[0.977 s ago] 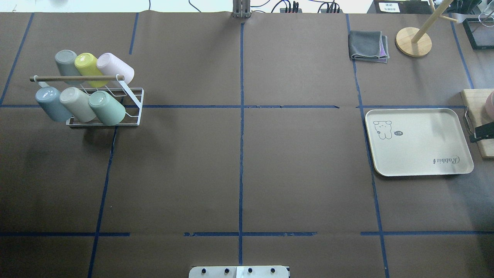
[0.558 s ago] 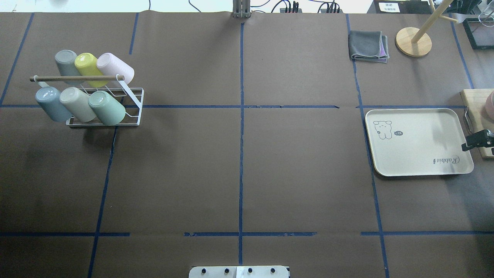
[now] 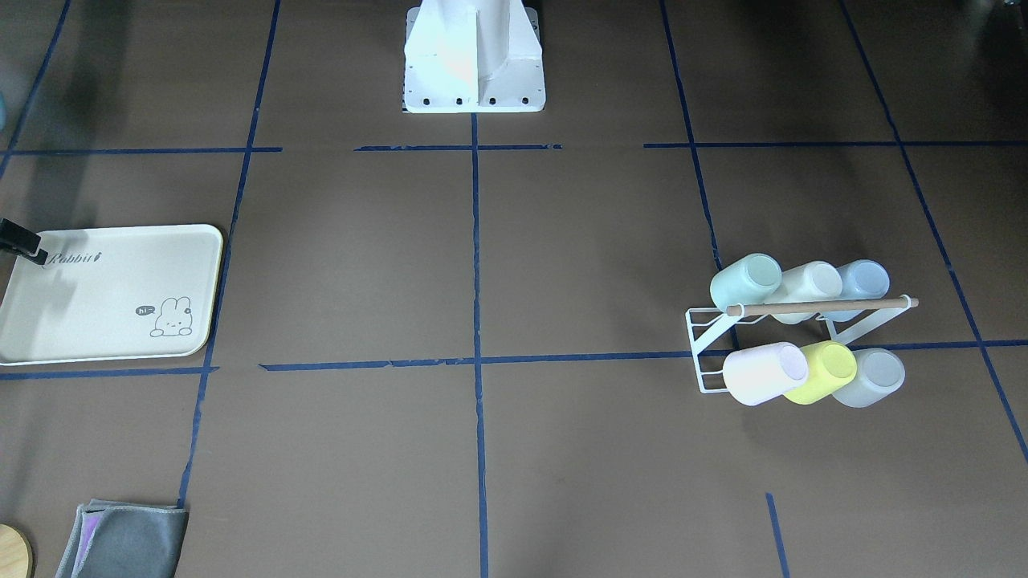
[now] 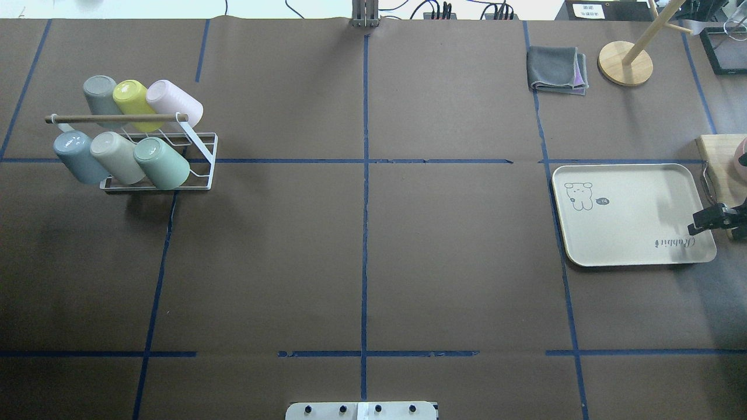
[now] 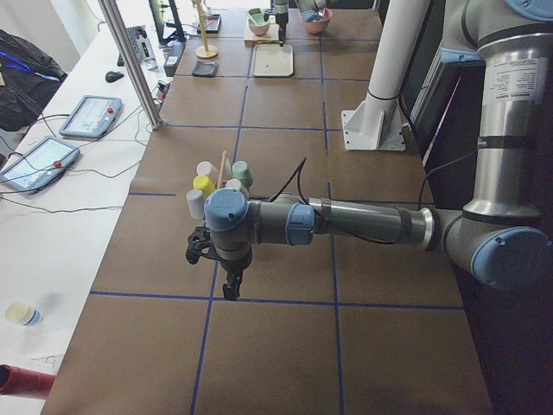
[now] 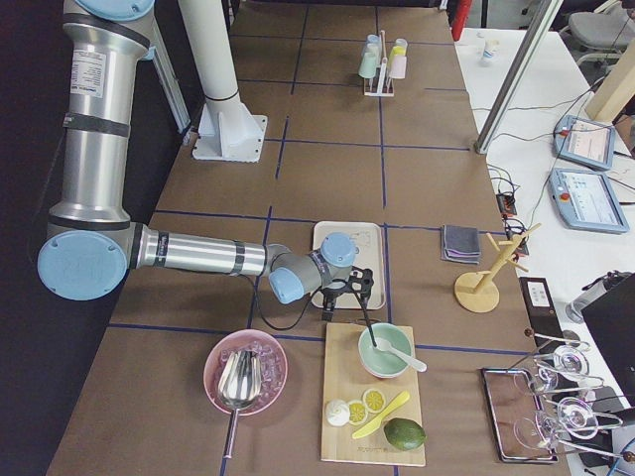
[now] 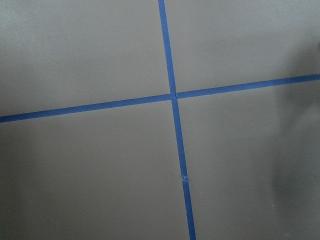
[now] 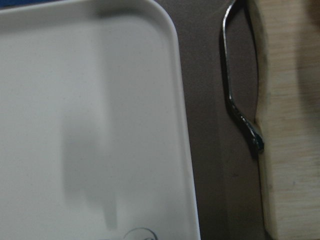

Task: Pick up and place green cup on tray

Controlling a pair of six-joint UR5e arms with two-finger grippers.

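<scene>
**on the rack, green cup sat well apart from tray**

at the robot's left end of the bench (image 4: 362, 262), the green cup (image 4: 161, 163) rested tilted on a white wire rack (image 4: 201, 169). it was the last cup in the row nearer the robot, on the side toward the bench's middle, and it touched a beige cup (image 4: 117, 157). a blue cup (image 4: 79, 157) closed that row. a grey cup (image 4: 100, 93), a yellow cup (image 4: 135, 102) and a pink cup (image 4: 175, 104) filled the row behind. a wooden rod (image 4: 117, 118) ran across the top of the rack.

the tray (image 4: 630, 245) lay flat at the bench's opposite end, nothing on it, its rabbit print facing up. the right tool (image 4: 703, 221) hung over the tray's outer edge, just beside a wooden board (image 4: 721, 157). it was open, and it carried nothing that could be seen. the left tool (image 5: 231, 285) pointed down over a crossing of blue tape lines, beyond the rack toward the bench's end. it was open too.

a folded grey cloth (image 4: 556, 70) and a round wooden stand (image 4: 624, 63) sat at the far side, beyond the tray.
</scene>
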